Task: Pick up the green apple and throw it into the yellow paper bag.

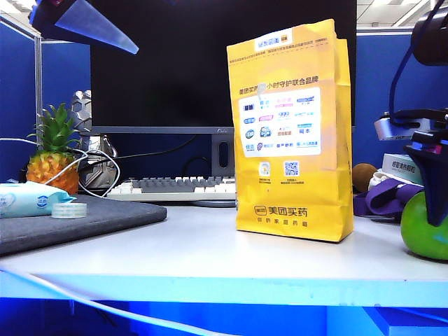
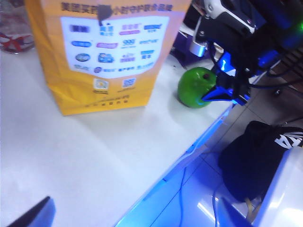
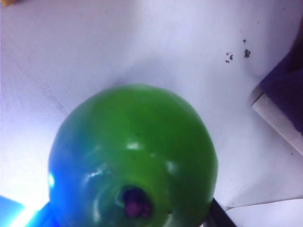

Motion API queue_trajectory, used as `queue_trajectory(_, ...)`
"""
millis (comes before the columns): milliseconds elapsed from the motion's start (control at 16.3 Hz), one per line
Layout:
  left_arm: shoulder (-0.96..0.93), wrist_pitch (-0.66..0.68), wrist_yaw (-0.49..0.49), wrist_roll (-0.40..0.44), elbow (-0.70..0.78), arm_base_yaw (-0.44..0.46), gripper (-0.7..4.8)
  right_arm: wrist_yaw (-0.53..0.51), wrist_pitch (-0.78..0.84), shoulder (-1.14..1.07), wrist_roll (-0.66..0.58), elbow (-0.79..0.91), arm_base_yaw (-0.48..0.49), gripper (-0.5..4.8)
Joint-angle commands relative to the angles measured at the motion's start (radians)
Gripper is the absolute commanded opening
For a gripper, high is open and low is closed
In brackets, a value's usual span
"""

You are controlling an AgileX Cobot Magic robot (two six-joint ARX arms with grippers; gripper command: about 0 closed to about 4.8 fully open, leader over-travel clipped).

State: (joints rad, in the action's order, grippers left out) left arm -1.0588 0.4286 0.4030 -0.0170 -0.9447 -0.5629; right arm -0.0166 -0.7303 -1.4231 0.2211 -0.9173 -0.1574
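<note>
**Desk contents, exterior view, left to right**

- Left gripper [image 1: 105,31]: raised high above the desk's left end, well apart from everything below; only a blue finger tip shows, but the gripper is open.
- Pineapple [image 1: 54,157]: upright at the far left, behind a grey mat [image 1: 77,220].
- Wet-wipe pack [image 1: 28,199] and a roll of clear tape [image 1: 69,210]: lying on the mat, side by side.
- Keyboard [image 1: 175,187]: behind the mat, below a dark monitor [image 1: 161,63].
- Yellow paper bag [image 1: 292,133]: standing upright near the middle of the white desk [image 1: 196,255], top folded over, white logo panel and QR codes facing the camera.
- Small brown ball [image 1: 364,176]: behind the bag to its right, beside a purple strap [image 1: 385,196].
- Green apple [image 1: 420,231]: resting on the desk at the far right near the front edge, to the right of the bag and apart from it.
- Right gripper [image 2: 227,92]: lowered onto the apple from above, closing on it, blue fingers against its side; in the right wrist view the apple [image 3: 135,161] fills the frame directly beneath the gripper, stem hollow turned toward the camera.
</note>
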Motion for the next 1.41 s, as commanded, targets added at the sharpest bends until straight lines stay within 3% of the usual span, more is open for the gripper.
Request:
queue_trajectory(61,0.002,-0.012,0.002,0.001,-0.003,0.0,4.79,0.003,0.018,0.002,-0.001,-0.003,-0.001,1.33)
queue_trajectory(245,0.002,-0.012,0.031,0.003,-0.003,0.0,4.79,-0.004,0.024,0.002,0.019,-0.008,0.0,0.81)
queue_trajectory(551,0.002,-0.012,0.029,0.005,-0.003,0.0,4.79,-0.003,-0.064,0.05,0.035,-0.116,0.05,0.8)
queue_trajectory(856,0.002,-0.057,0.02,0.006,-0.003,0.0,4.79,-0.014,-0.182,0.147,0.034,-0.347,0.071,0.81)
queue_trajectory(918,0.002,-0.069,0.019,0.005,-0.003,0.0,4.79,-0.051,-0.191,0.169,0.034,-0.398,0.071,0.81)
queue_trajectory(1162,0.002,-0.126,-0.013,0.005,-0.003,0.0,4.79,-0.401,-0.15,0.22,-0.064,-0.617,0.068,0.81)
queue_trajectory(1407,0.002,-0.179,-0.025,0.005,-0.003,0.0,4.79,-0.544,0.023,0.209,-0.091,-0.678,0.015,0.81)
